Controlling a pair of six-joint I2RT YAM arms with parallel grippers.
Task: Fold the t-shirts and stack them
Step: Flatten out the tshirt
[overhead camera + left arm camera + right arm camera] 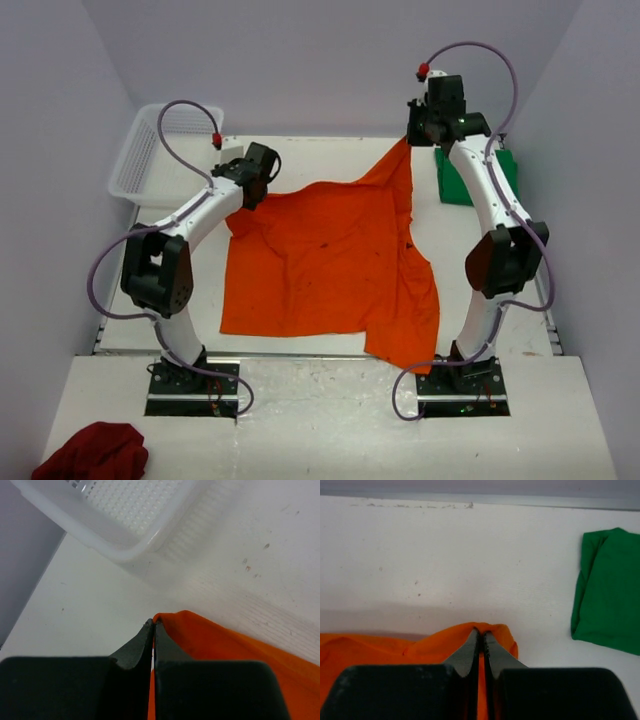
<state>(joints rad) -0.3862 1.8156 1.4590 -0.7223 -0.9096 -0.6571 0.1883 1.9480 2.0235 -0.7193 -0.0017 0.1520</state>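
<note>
While the left gripper (152, 625) was clamped on the 10 o'clock corner of the bright orange short-sleeved cloth shirt (330, 260) spread on the table (330, 150), the right gripper (481, 632) pinched its 1 o'clock corner, near the folded dark green cloth shirt (607, 590). Uneven pulling might slip either pinch.

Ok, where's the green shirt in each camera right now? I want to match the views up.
Top external: the green shirt lies far right, partly hidden behind the right arm.
Left wrist: not in it.
Right wrist: at the right edge, folded, apart from the orange shirt.
Shared landmark: the orange shirt shows in all three views, spread in the middle from above and at lower right in the left wrist view.
</note>
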